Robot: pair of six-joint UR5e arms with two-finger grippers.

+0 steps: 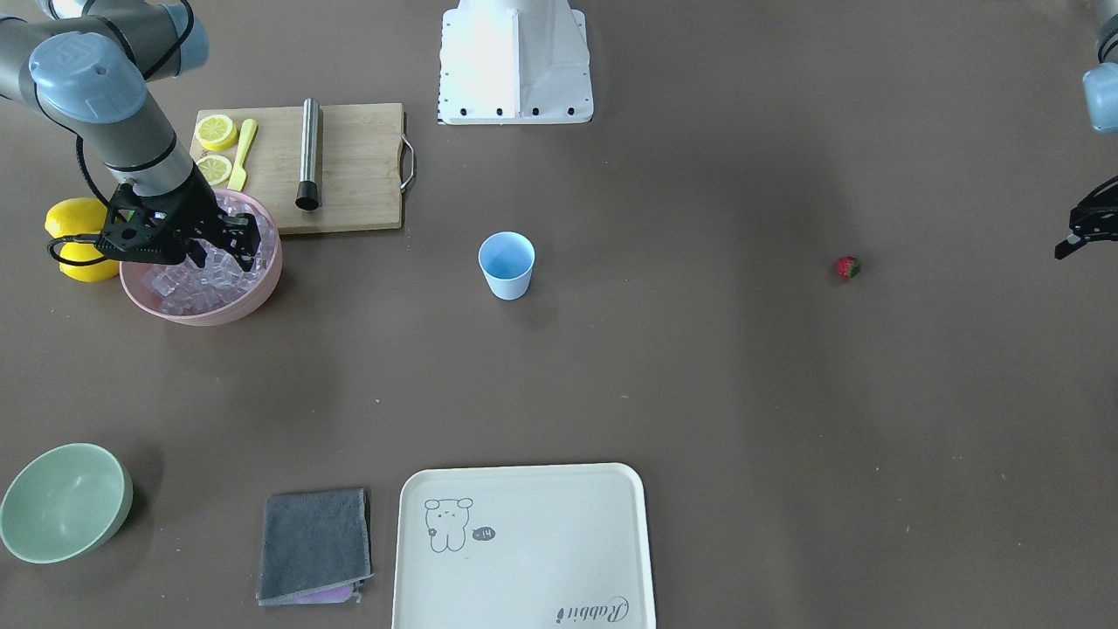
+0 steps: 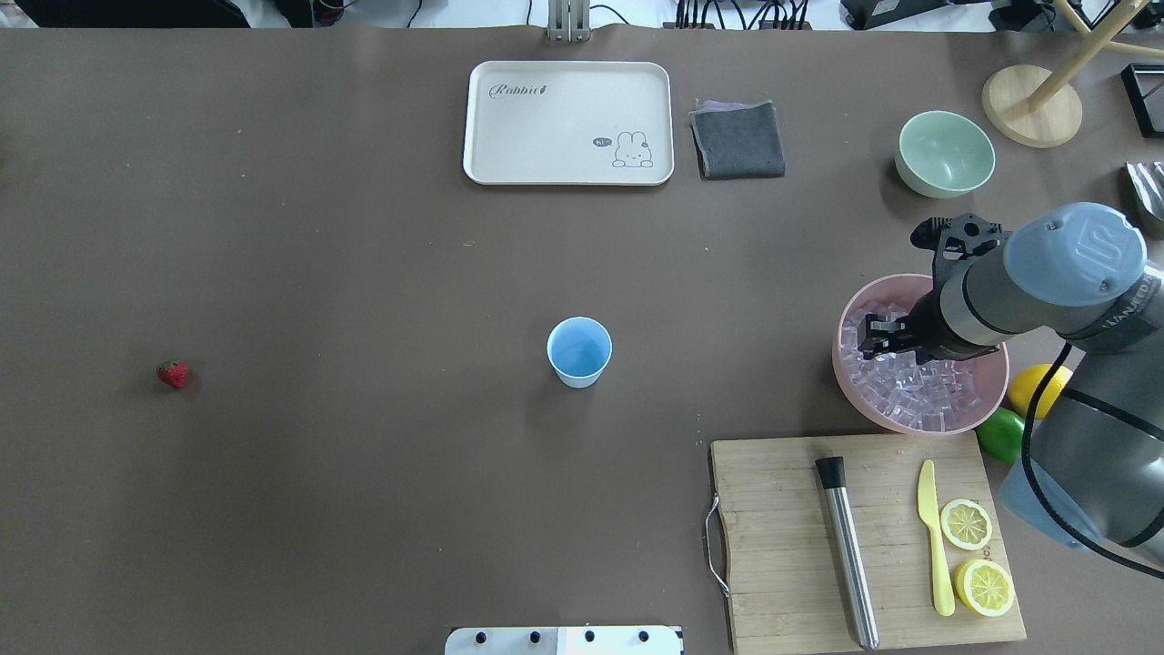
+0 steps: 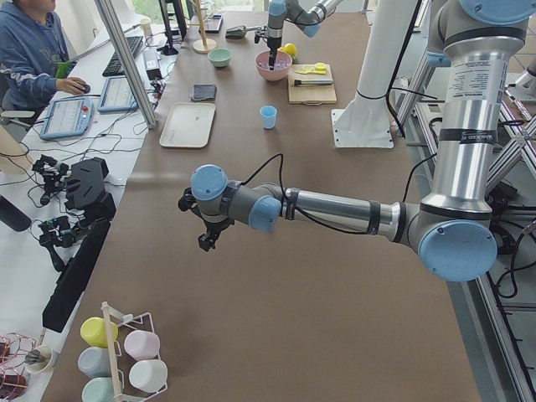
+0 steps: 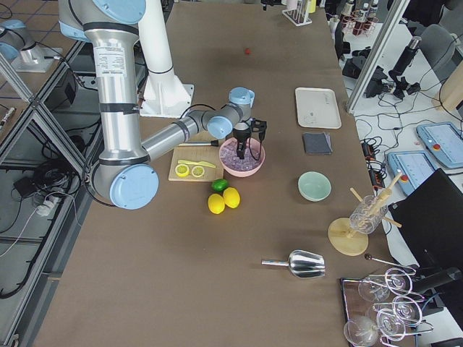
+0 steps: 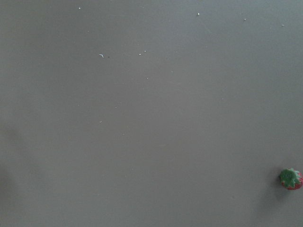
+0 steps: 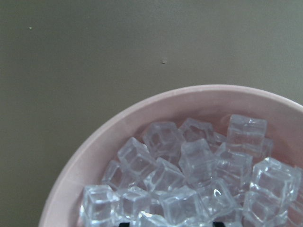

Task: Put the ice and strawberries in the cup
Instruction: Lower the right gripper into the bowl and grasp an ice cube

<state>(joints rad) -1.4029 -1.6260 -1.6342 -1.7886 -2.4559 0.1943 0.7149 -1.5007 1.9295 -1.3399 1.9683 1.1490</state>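
At the bench's left end, seen from overhead, the strawberry (image 2: 172, 373) lies alone. The left hand (image 1: 1083, 229) hangs apart from it, and I cannot tell whether that hand is open. Mid-bench the cup (image 2: 579, 350) stands upright and looks empty. Over at the right, the right hand (image 2: 878, 338) is down in the pink bowl (image 2: 855, 400), fingers spread among the ice (image 2: 918, 391), clamping nothing. Taking a first cube seems the step. Next it must pinch one and carry it to the cup.
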